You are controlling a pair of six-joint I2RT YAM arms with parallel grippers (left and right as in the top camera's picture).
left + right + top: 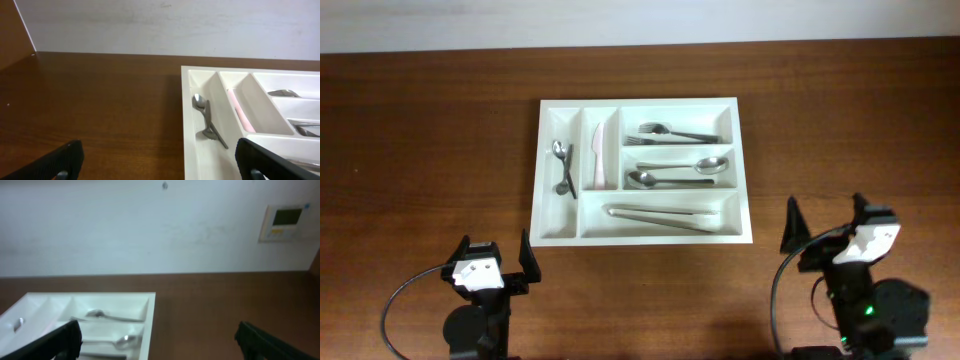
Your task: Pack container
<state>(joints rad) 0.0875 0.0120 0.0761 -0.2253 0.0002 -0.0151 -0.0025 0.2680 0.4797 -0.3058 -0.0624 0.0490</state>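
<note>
White container (pixel 638 103), small spoons (pixel 559 150), pink knife (pixel 598 160), tongs (pixel 660 214) inside

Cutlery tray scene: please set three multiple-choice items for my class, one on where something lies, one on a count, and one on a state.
1. Where do the tongs lie in the tray?
A. the long compartment nearest the robot
B. the farthest long compartment
C. a narrow compartment

2. How many compartments has the tray?
A. three
B. five
C. seven

3. How do the arms' jaws stand?
A. both shut on spoons
B. one open, one shut
C. both open and empty

Answers:
1 A, the tongs lie in the nearest long slot.
2 B, there are two narrow compartments and three long ones.
3 C, the left gripper and right gripper show jaws spread over bare table.
</note>
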